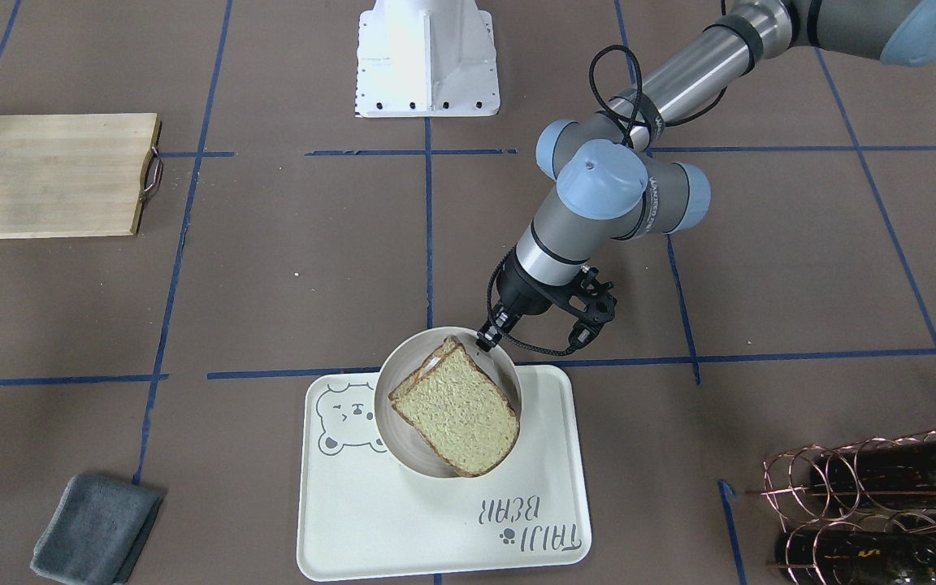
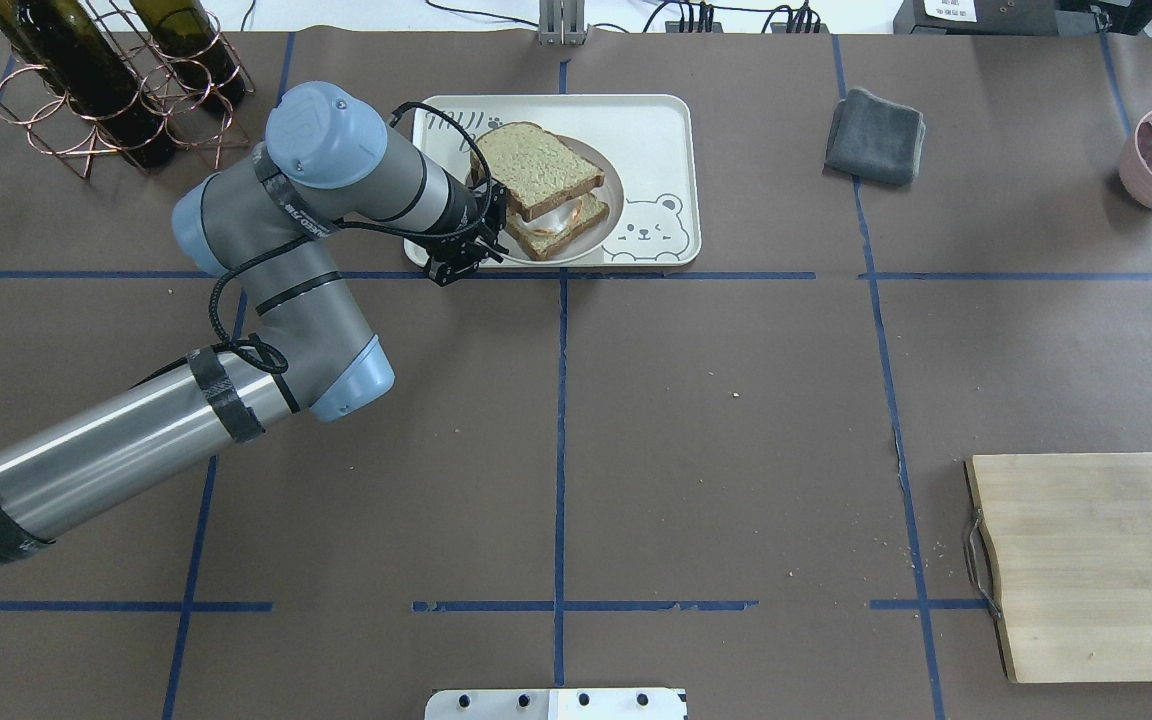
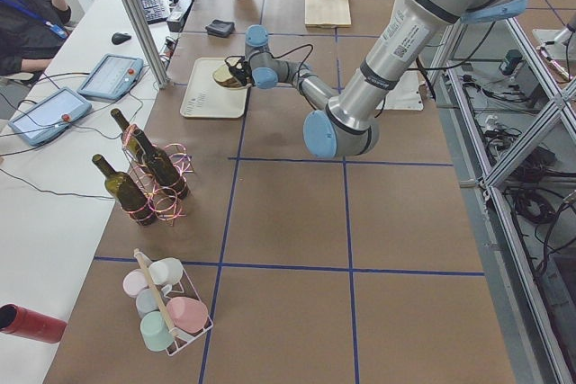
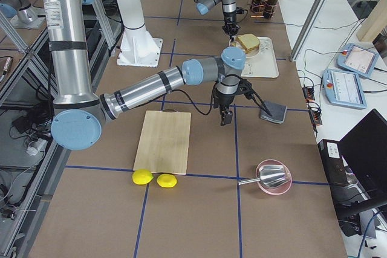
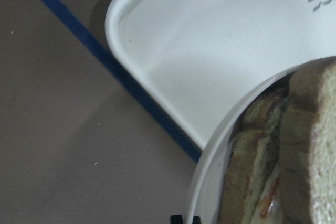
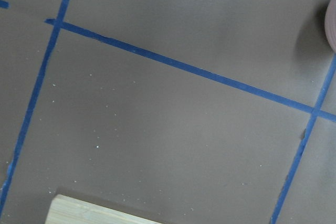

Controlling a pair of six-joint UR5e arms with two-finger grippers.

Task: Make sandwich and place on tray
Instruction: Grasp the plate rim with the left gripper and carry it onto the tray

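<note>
Silver-grey left arm (image 2: pixel 106 440), pale-blue caps (image 2: pixel 326 120), black cable (image 2: pixel 254 352).

Left fingers (image 1: pixel 487 334) pinched shut, angled downward.

The tray (image 1: pixel 435 520) is cream-white with a grey bear face and grey lettering. The plate (image 1: pixel 403 359) is whitish, and the sandwich (image 1: pixel 460 418) is brown-crusted and speckled tan, with white and orange between its slices. The table (image 2: pixel 716 400) is brown, gridded with blue tape, with a grey cloth (image 2: pixel 874 136) near its far edge and a pale wooden board (image 2: pixel 1096 565) by its right edge.
</note>
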